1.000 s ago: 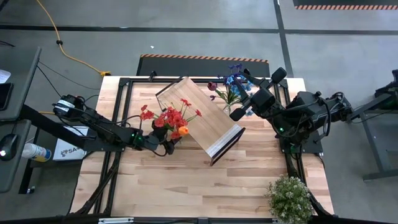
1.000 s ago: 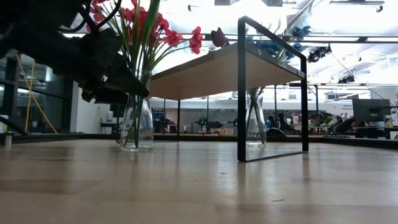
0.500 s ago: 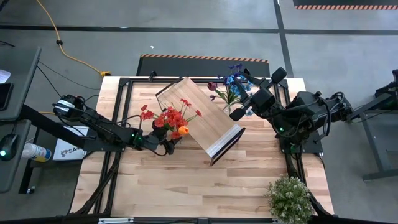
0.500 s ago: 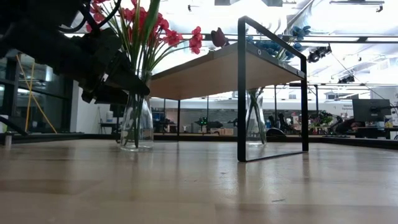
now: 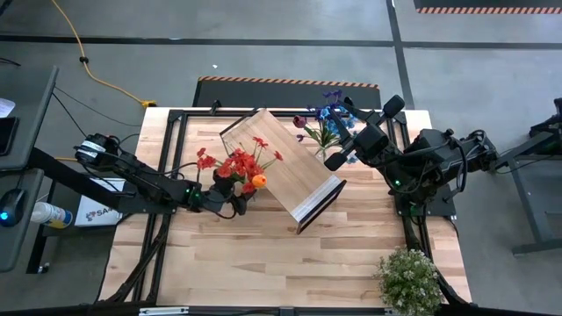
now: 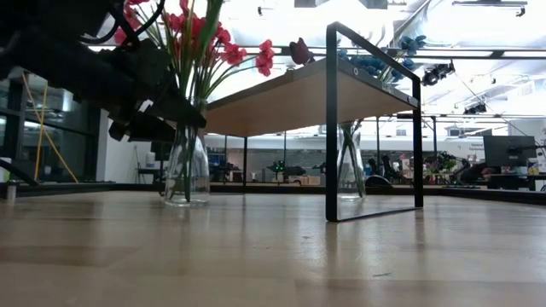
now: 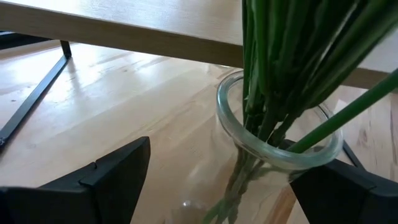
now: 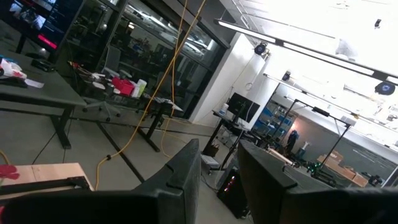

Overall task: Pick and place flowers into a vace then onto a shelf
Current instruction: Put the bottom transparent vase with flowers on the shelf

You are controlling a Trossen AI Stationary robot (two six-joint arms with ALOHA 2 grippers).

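Observation:
A clear glass vase (image 6: 188,170) stands on its base on the table, left of the shelf. It holds red and orange flowers (image 5: 241,165) on green stems (image 7: 273,74). My left gripper (image 7: 224,186) is open, with one finger on either side of the vase's neck. The shelf (image 5: 285,167), a light-wood board in a dark frame, stands askew on the table. Behind it a second glass vase (image 6: 350,162) holds blue and purple flowers (image 5: 327,123). My right gripper (image 5: 335,161) is raised above the shelf's far right side, slightly open, with nothing between its fingers. My left gripper comes in about level from the table's left side and straddles the vase's neck (image 7: 249,146) just under the rim. One finger (image 7: 329,186) lies close against the glass; I cannot tell whether it touches. The other finger (image 7: 112,180) stands apart. The vase stays upright on the table.
A bushy pale-green potted plant (image 5: 408,279) sits at the table's near right corner. Bare tabletop (image 5: 263,254) lies in front of the shelf and vase. The shelf's dark frame leg (image 6: 331,128) stands close to the right of the flower vase.
My left gripper has rolled a little about the vase's neck, and the red blooms have swayed slightly. The vase has stayed where it was on the table.

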